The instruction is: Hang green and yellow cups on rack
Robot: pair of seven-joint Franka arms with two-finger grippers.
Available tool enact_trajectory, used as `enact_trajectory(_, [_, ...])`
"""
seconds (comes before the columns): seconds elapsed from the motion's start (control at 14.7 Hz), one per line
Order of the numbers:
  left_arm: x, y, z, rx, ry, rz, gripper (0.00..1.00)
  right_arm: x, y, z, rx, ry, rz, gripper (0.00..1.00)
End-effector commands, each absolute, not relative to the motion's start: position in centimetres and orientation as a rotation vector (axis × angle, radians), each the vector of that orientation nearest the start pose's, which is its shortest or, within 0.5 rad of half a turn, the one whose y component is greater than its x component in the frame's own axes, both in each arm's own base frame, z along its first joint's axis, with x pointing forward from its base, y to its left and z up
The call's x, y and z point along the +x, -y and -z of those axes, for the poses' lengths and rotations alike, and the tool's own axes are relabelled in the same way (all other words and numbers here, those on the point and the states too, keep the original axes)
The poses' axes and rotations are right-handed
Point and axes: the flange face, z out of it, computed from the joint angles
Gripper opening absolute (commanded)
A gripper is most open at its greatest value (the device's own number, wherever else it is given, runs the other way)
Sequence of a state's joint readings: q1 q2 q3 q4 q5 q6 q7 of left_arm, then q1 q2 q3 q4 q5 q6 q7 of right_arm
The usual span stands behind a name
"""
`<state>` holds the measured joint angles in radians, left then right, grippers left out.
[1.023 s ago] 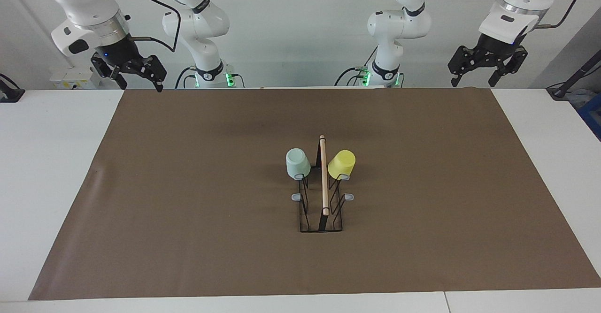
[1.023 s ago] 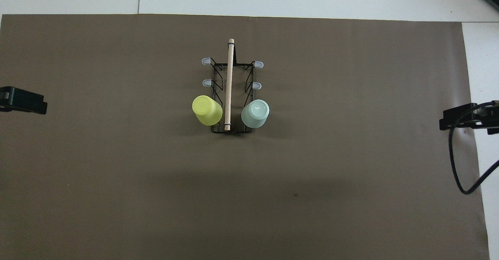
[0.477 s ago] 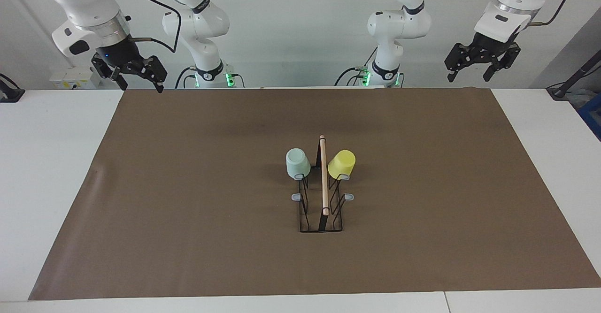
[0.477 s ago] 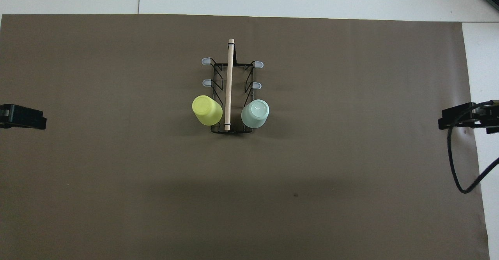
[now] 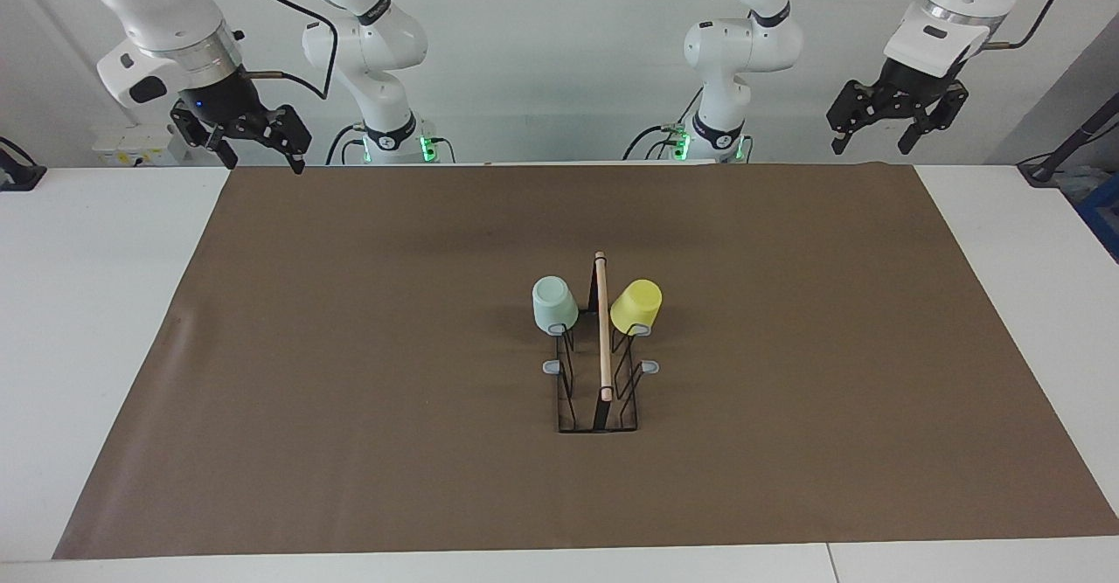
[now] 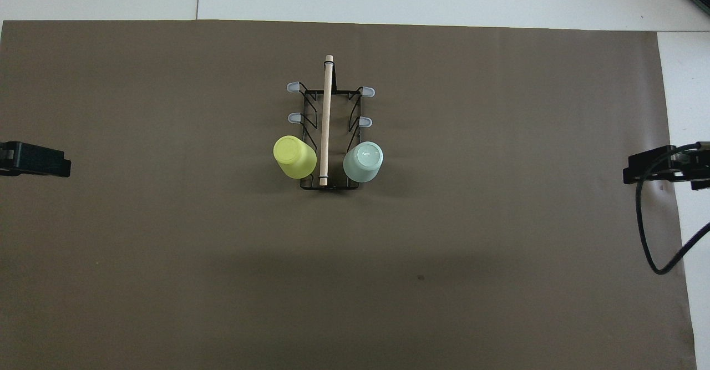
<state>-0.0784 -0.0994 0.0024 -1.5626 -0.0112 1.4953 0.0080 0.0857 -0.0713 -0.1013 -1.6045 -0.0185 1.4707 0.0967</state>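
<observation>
The black wire rack (image 5: pixel 601 408) with its wooden rod (image 5: pixel 601 329) stands at the middle of the mat; it also shows in the overhead view (image 6: pixel 326 120). The mint green cup (image 5: pixel 554 303) (image 6: pixel 363 161) and the yellow cup (image 5: pixel 636 306) (image 6: pixel 294 157) hang upside down on the two prongs nearest the robots, one on each side of the rod. My left gripper (image 5: pixel 872 142) (image 6: pixel 33 159) and right gripper (image 5: pixel 262 159) (image 6: pixel 660 167) are open and empty, raised over the mat's left and right edges, well away from the rack.
A brown mat (image 5: pixel 350 347) covers most of the white table (image 5: pixel 96 321). Several grey-tipped prongs (image 5: pixel 552 366) on the rack carry nothing. A black cable (image 6: pixel 646 231) hangs from the right arm.
My left gripper has moved only a little. The right gripper has barely moved. Cups and rack have stayed put.
</observation>
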Motion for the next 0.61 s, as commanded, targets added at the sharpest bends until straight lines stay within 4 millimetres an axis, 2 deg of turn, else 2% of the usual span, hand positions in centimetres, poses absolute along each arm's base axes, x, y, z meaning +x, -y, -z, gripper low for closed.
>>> enact_trajectory(0.0, [52.4,3.8,-67.6,-3.175,-0.117,0.064,1.00,52.4,1.1,-63.9,-3.149,-0.180,-0.082,1.00])
enact_trajectory(0.14, [53.0,4.0,-66.9,-3.178,-0.122,0.035,1.00,52.3,1.1,-63.9,-3.149,-0.180,-0.082,1.00])
enact_trajectory(0.34, [54.1,4.7,-67.8,-3.175,-0.140,0.005,0.99,52.3,1.1,-63.9,-3.149,-0.183,-0.082,1.00])
enact_trajectory(0.55, [54.0,4.7,-68.0,-3.166,-0.142,0.015,1.00,52.4,1.1,-63.9,-3.149,-0.183,-0.082,1.00])
